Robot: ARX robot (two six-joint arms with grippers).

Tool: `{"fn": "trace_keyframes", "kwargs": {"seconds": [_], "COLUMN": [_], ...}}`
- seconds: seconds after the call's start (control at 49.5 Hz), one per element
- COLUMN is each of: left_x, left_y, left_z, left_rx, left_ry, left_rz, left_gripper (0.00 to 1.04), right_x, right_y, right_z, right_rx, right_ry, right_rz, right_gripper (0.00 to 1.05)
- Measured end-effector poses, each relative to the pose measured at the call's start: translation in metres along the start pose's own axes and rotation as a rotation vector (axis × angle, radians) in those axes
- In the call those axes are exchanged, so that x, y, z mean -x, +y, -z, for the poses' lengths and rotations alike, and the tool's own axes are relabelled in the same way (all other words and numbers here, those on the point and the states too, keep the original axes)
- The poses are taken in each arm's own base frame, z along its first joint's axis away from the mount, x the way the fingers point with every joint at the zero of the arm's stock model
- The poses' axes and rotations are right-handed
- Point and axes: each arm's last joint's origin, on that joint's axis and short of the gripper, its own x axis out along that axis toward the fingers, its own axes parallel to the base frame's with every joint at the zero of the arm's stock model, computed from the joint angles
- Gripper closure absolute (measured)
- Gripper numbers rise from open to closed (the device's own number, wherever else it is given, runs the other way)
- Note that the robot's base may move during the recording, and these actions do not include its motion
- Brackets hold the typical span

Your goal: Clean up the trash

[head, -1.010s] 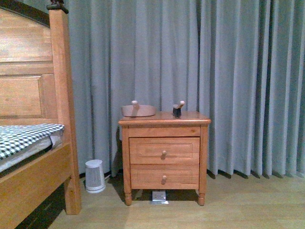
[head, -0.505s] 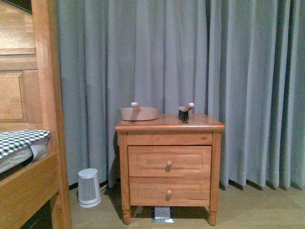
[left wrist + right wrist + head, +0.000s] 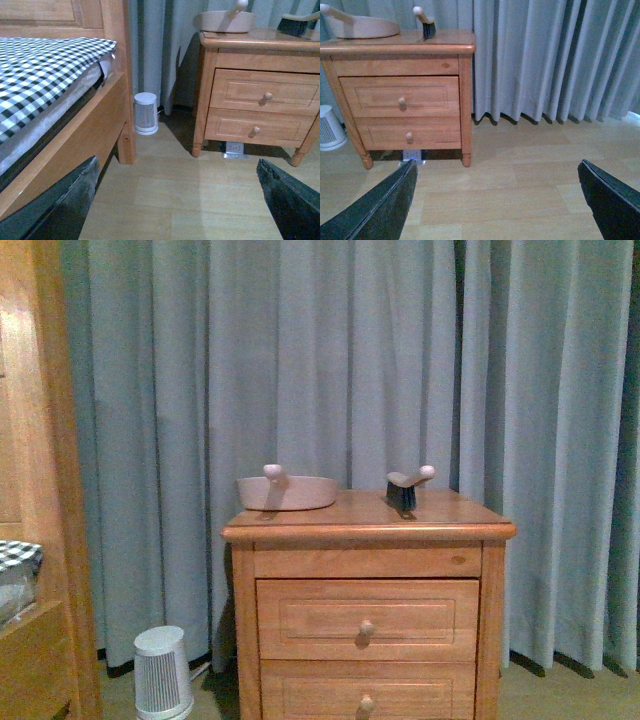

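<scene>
No trash shows in any view. A wooden nightstand [image 3: 368,562] stands against the curtain. On its top lie a beige dustpan [image 3: 290,492] at the left and a small dark-bristled brush [image 3: 404,490] at the right. The left wrist view shows the dustpan [image 3: 222,21] and brush [image 3: 296,21] too. The right wrist view also shows the dustpan [image 3: 364,26] and brush [image 3: 427,26]. My left gripper [image 3: 177,175] hangs open over bare wood floor, well short of the nightstand. My right gripper [image 3: 497,172] is open above the floor, with nothing between its fingers.
A wooden bed with a checked sheet [image 3: 45,65] stands at the left, its post [image 3: 45,490] close by. A small white ribbed canister [image 3: 163,672] sits on the floor between bed and nightstand. A power strip [image 3: 234,148] lies under the nightstand. A grey curtain [image 3: 350,360] hangs behind.
The front view has closed in on the nightstand, which now looks larger and lower. The bed has slid toward the left edge.
</scene>
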Motion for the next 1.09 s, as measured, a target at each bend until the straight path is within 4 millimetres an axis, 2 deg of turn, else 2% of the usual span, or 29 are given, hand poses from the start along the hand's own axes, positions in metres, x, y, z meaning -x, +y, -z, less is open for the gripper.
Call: {"fn": "trace_keyframes", "kwargs": {"seconds": [1.09], "left_x": [0.0000], "left_y": [0.0000], "left_z": [0.0000], "left_rx": [0.000], "left_ry": [0.000], "left_rz": [0.000], "left_gripper": [0.08], "right_x": [0.0000], "right_y": [0.0000], "right_z": [0.0001], "right_rx": [0.000], "right_ry": [0.001], "right_rz": [0.000], "right_gripper": [0.08]}}
